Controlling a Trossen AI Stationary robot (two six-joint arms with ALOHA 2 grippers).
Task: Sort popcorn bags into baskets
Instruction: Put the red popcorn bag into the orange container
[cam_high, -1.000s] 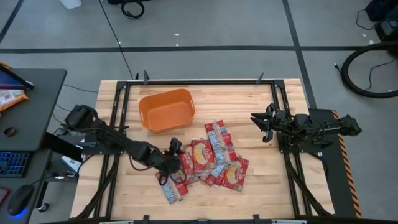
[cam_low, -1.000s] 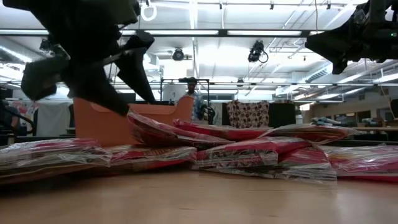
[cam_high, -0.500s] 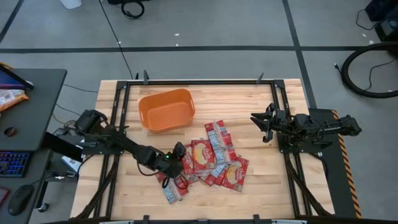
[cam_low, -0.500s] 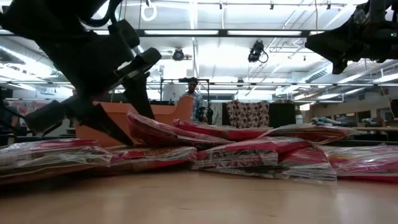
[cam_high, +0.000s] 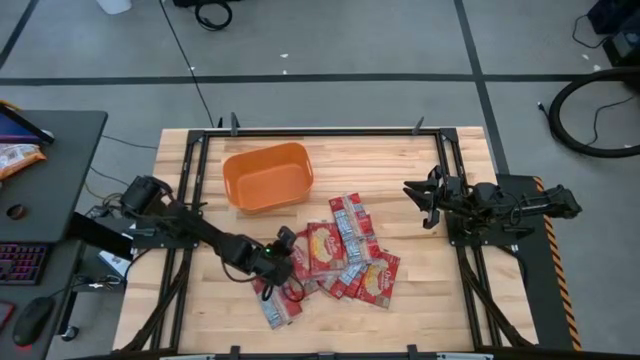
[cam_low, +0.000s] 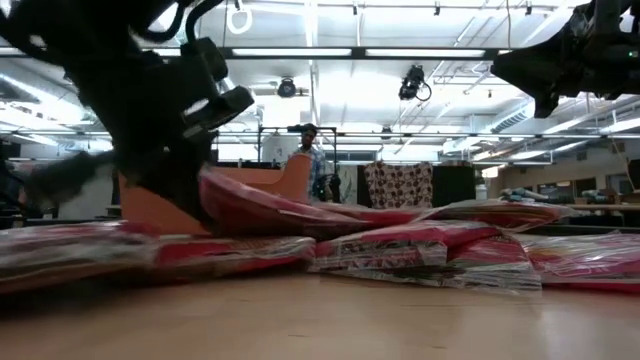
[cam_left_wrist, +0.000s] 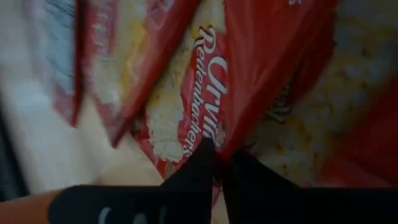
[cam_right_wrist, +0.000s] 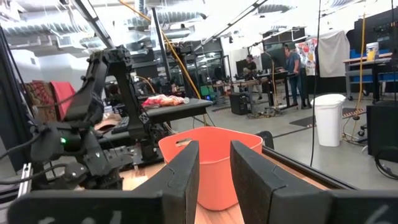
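On the wooden table (cam_high: 420, 300) I have the left gripper (cam_high: 287, 262) pinched shut on a bag (cam_left_wrist: 261, 81) at the pile's (cam_high: 345, 255) edge, to peel it off. Tub (cam_high: 267, 176) waits nearby. Right gripper (cam_high: 424, 197) idles, fingers apart.

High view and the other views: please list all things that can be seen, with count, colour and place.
popcorn bags: about ten, red with yellow-cream centres, heaped at the table's middle, near edge side.
basket: one, orange, empty, on the table beyond the heap.
table: one, pale wood, with a black frame.
desk: one, dark, left of the table, with a keyboard and mouse.
persons: a few, far in the room behind.
left pincer: dark, down at the heap's left edge, shut on a popcorn bag.
right pincer: dark, open, waiting above the table's right side.
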